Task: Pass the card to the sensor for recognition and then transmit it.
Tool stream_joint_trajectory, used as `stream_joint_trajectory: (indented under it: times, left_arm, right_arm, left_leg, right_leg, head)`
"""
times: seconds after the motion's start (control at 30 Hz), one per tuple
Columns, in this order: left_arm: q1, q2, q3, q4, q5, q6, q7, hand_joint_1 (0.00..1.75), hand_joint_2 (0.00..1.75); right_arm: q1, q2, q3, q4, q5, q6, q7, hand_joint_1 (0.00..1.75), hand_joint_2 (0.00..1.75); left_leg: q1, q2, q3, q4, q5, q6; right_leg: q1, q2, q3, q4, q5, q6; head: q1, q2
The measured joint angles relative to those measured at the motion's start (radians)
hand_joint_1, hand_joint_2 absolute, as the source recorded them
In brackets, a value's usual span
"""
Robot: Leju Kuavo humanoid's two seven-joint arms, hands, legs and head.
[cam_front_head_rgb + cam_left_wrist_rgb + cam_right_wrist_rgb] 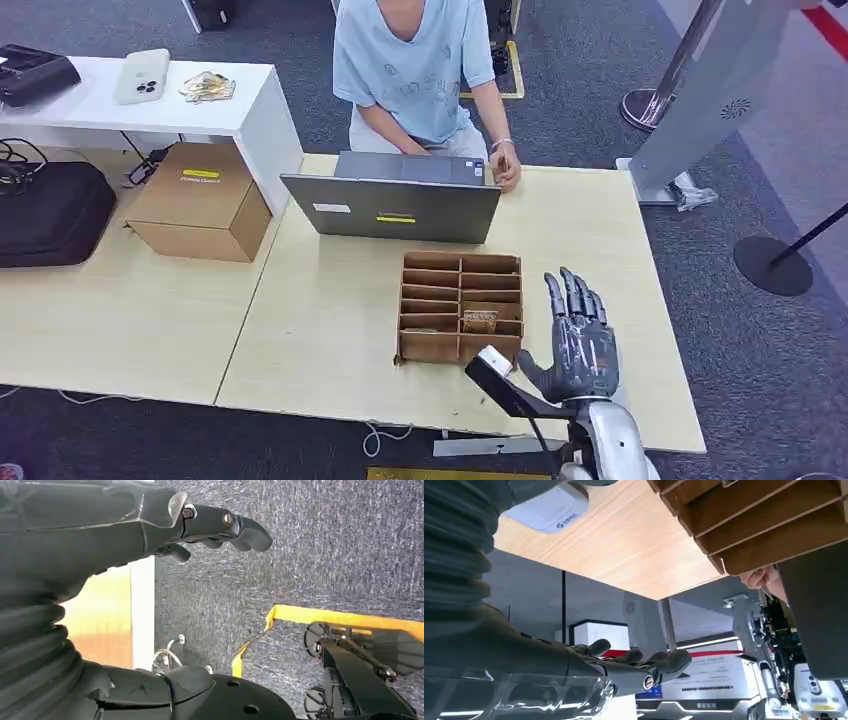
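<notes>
A brown cardboard divider box (pixel 461 307) is set on the light wooden table (pixel 330 330), just in front of an open grey laptop (pixel 392 208). Its slots are arranged in two columns; a card (pixel 480 320) is seen lying in a lower right-hand slot, and the contents of the other slots cannot be made out. A small white sensor (pixel 494 360) is positioned on the table under the right hand. The right hand (pixel 577 340) is held over the table just right of the box, palm down, fingers extended and slightly spread, nothing being held. The left hand (pixel 215 527) is hung over grey carpet, fingers loosely curled, nothing gripped. A person (pixel 415 70) is seated behind the laptop.
</notes>
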Motion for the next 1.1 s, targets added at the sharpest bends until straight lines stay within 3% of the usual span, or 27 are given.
stream_joint_trajectory:
  times: [0.43,1.1]
  left_arm:
    - [0.000,-0.003,0.000,0.000,0.016,0.003,-0.002,0.00,1.75]
    - [0.000,-0.005,0.000,0.000,0.000,-0.008,-0.007,0.00,1.75]
  right_arm:
    - [-0.046,0.000,0.052,0.074,0.025,-0.006,0.009,0.00,1.75]
    - [-0.057,-0.021,0.066,0.139,0.020,0.030,0.052,0.03,1.75]
  left_leg:
    - [0.000,0.000,0.000,0.000,0.000,0.000]
    - [0.000,0.000,0.000,0.000,0.000,0.000]
  right_leg:
    - [0.000,0.000,0.000,0.000,0.000,0.000]
    - [0.000,0.000,0.000,0.000,0.000,0.000]
  head:
    - [0.000,0.000]
    - [0.000,0.000]
